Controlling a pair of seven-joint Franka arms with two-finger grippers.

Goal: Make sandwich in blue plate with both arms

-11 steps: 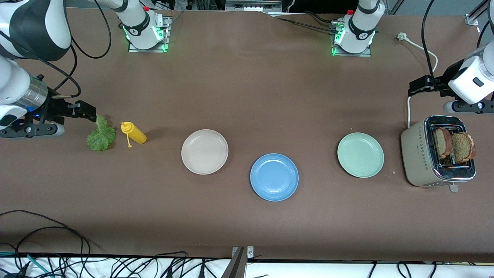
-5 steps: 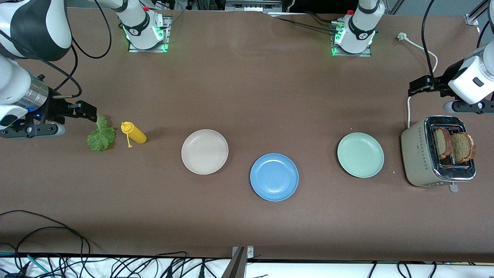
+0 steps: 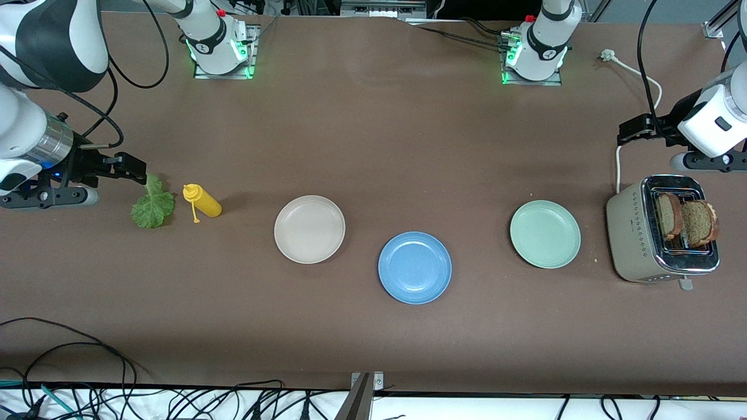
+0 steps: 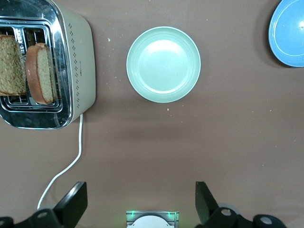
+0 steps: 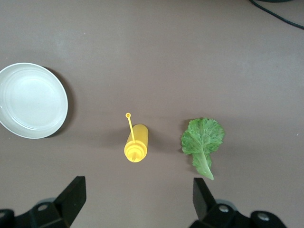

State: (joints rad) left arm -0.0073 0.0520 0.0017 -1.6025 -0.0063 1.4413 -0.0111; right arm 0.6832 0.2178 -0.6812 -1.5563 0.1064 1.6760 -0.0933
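Altogether three plates [image 3: 310, 229], two bread slices [image 3: 686, 220]

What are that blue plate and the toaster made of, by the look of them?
The blue plate: probably plastic or melamine, going by its even matte colour with only a soft sheen. The toaster: its top looks like polished metal, mirror-bright around the slots; its sides are a dull beige, painted metal or plastic, hard to tell which.

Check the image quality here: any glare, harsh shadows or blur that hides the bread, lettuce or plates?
Front view: even light, soft shadows; bright glints on the toaster chrome, bread still readable; blue plate has a faint sheen. Left wrist view: mild glare in the mint plate, sharp overall. Right wrist view: lettuce and yellow bottle crisp, short soft shadows.
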